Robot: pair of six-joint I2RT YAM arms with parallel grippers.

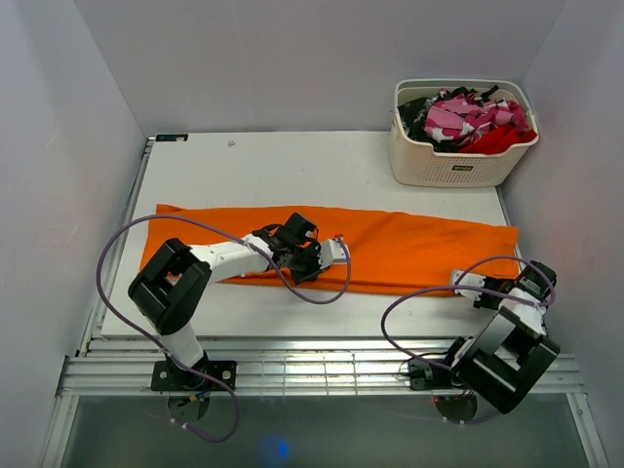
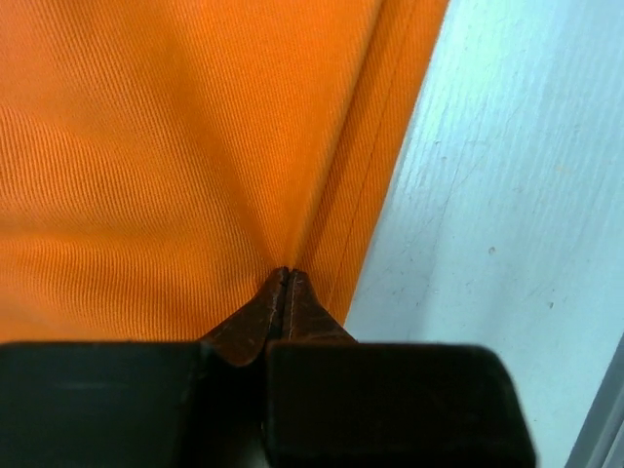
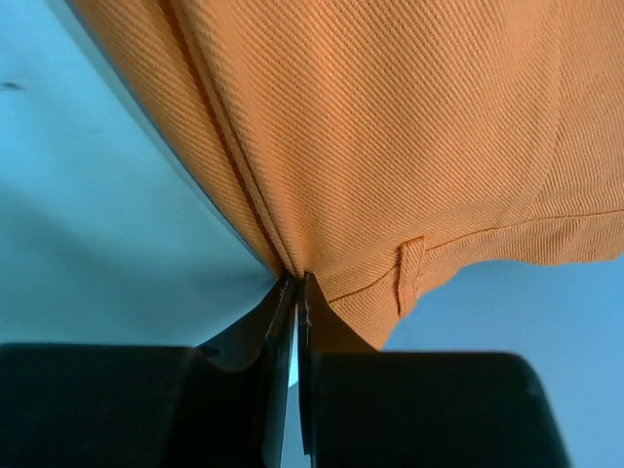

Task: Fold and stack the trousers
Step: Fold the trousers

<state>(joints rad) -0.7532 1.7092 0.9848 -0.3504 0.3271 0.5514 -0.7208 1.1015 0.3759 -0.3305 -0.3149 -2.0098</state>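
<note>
Overhead, the trousers (image 1: 409, 252) lie as one long folded band on the table (image 1: 292, 171), on the arms' side of the basket (image 1: 462, 146). The left gripper (image 1: 336, 252), well left of the basket, and the right gripper (image 1: 466, 283), straight out from its front wall, meet the band's near edge. Left wrist: fingertips (image 2: 261, 317) pressed together, pinching the orange edge. Right wrist: fingertips (image 3: 255, 327) nip the waistband corner beside a belt loop (image 3: 408, 278).
</note>
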